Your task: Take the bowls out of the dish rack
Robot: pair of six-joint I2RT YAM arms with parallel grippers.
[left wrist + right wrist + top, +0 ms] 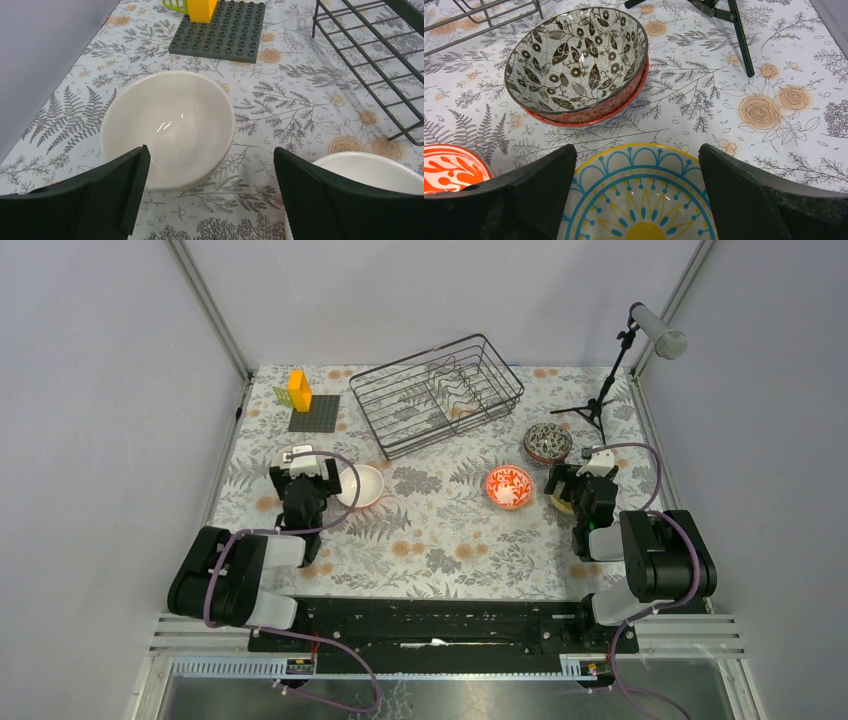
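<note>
Pictured at the far middle of the flower-print table [440, 540]: the dark wire dish rack [437, 392], set at a slant. At near left, low over the cloth with fingers spread wide and nothing between them: the left gripper [210, 165], facing a cream bowl [167, 132], with a second white bowl [370, 172] just to the right, both on the cloth outside the rack. Beyond those, a grey studded plate [220, 30] carrying a yellow block [202, 9]. At near right, likewise spread and gripping nothing: the right gripper [636, 160], straddling a yellow-and-blue bowl [639, 200] from above. Just ahead of that, a leaf-patterned bowl [574, 60] nested in a red bowl [584, 121]; to the left, apart from both, a red-and-white bowl [509, 487]. Behind, a black tripod stand [600, 400].
</note>
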